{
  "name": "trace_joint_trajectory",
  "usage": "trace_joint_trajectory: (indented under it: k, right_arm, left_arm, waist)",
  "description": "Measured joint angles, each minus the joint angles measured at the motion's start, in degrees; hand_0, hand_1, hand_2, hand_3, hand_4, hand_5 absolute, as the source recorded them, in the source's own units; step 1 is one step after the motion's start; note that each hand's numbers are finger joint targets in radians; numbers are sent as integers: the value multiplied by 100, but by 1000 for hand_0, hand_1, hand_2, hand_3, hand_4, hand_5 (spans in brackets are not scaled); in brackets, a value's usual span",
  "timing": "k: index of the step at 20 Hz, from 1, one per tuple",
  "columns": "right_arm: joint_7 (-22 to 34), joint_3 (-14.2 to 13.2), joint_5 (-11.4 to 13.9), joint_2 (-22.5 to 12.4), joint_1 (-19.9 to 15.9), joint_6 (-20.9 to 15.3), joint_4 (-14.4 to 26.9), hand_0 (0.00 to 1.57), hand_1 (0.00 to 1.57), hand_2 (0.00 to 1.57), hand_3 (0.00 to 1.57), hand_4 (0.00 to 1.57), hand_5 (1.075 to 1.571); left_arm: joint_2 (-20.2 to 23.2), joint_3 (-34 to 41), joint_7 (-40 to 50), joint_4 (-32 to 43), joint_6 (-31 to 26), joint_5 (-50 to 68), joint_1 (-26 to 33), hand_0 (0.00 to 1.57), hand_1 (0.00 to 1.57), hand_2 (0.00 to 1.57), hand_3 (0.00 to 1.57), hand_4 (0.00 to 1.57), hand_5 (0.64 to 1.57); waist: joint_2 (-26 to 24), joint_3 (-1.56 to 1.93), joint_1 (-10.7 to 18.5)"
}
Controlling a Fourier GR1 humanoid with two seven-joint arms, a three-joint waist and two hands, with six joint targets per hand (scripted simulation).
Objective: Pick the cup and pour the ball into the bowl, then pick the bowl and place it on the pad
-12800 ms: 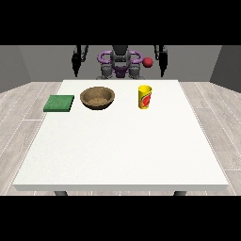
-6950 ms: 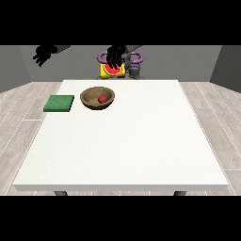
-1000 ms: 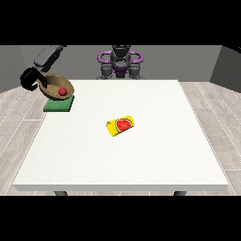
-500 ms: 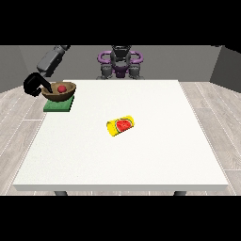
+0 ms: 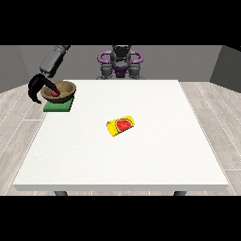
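At the table's far left corner, the bowl [image 5: 59, 90] sits on the green pad [image 5: 57, 107] with the red ball [image 5: 55, 93] inside. The hand at the view's left [image 5: 38, 86] curls round its rim, steadying placement. The cup [image 5: 121, 126] lies tipped mid-table, emptied.

A dark grey torso [image 5: 121, 59] is seen at the table's far edge, flanked by purple rounded shoulder pieces [image 5: 104, 57] and grey cylindrical parts below them. One arm [image 5: 52, 61] is clad in a grey forearm casing. The hand at the view's left [image 5: 38, 84] is black, with slender curved fingers.
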Motion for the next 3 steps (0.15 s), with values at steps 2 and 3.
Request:
trace_joint_trajectory:
  k: [2, 3]
  right_arm:
    - [73, 3, 7, -169, -7, 197, 72, 0, 0, 0, 0, 0, 1383]
    - [128, 11, 20, -253, -26, 264, 90, 0, 0, 0, 0, 200, 1375]
  left_arm:
    - [-159, -83, 54, -159, 102, -9, 84, 0, 0, 0, 0, 1190, 1569]
    - [-215, -132, 97, -222, 139, -18, 106, 0, 0, 0, 0, 1190, 1569]
  waist:
    - [-134, 2, -2]
    - [-199, 2, -10]
